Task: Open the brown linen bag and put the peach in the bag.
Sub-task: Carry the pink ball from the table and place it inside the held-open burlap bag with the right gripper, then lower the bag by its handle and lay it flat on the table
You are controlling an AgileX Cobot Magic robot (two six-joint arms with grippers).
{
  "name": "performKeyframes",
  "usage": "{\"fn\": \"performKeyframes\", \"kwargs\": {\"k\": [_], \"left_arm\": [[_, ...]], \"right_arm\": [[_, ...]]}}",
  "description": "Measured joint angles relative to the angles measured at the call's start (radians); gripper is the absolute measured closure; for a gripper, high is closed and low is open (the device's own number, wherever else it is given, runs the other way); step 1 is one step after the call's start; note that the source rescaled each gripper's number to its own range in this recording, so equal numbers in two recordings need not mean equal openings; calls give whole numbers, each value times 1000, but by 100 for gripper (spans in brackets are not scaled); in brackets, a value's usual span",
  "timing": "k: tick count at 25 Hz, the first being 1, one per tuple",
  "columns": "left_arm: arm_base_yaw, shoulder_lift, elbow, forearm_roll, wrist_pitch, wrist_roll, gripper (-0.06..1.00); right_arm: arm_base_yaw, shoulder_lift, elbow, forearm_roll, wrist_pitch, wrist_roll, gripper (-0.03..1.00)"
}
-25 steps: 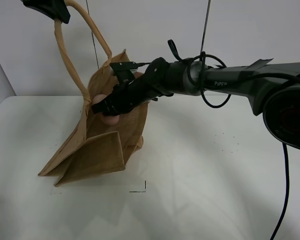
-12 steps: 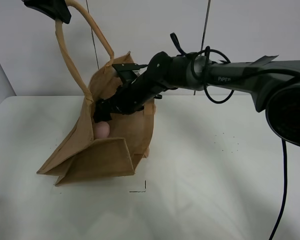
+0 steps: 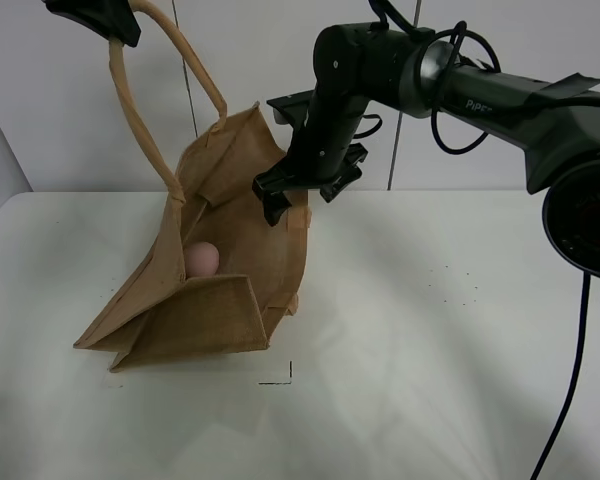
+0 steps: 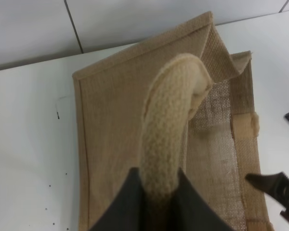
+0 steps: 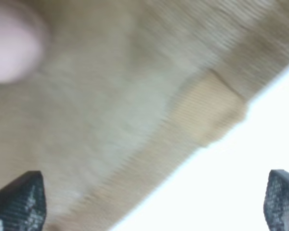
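The brown linen bag [image 3: 215, 300] stands open and slumped on the white table [image 3: 430, 340]. My left gripper [image 3: 90, 18] is shut on one beige handle [image 3: 130, 110] and holds it high; in the left wrist view the handle [image 4: 171, 139] sits clamped between the dark fingers [image 4: 130, 202] above the bag [image 4: 111, 125]. The peach [image 3: 202, 259] lies inside the bag, free of any gripper. My right gripper [image 3: 302, 195] is open and empty, just above the bag's right rim. In the right wrist view the blurred peach [image 5: 12, 43] lies on the bag cloth [image 5: 111, 110] beyond the open fingertips [image 5: 19, 199].
A black corner mark [image 3: 280, 378] is on the table in front of the bag. The right arm [image 3: 500, 95] with its cables stretches in from the right, high above the table. A pale wall [image 3: 280, 50] stands behind.
My right gripper has let go of the peach and risen out of the bag, up and to the right. The peach now lies in the bag. The left gripper has held still.
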State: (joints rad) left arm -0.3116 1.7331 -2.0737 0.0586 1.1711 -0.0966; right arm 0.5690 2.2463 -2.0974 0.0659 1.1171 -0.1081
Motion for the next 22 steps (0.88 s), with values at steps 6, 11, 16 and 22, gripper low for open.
{"fn": "performKeyframes", "kwargs": {"k": [6, 11, 16, 22], "left_arm": [[0, 0, 0, 0, 0, 0, 94], [0, 0, 0, 0, 0, 0, 94], [0, 0, 0, 0, 0, 0, 94], [0, 0, 0, 0, 0, 0, 94]], "right_arm": [[-87, 1, 0, -20, 66, 22, -3], [-231, 1, 0, -22, 67, 22, -3], [-411, 1, 0, -33, 67, 23, -3], [-522, 1, 0, -30, 86, 29, -3]]}}
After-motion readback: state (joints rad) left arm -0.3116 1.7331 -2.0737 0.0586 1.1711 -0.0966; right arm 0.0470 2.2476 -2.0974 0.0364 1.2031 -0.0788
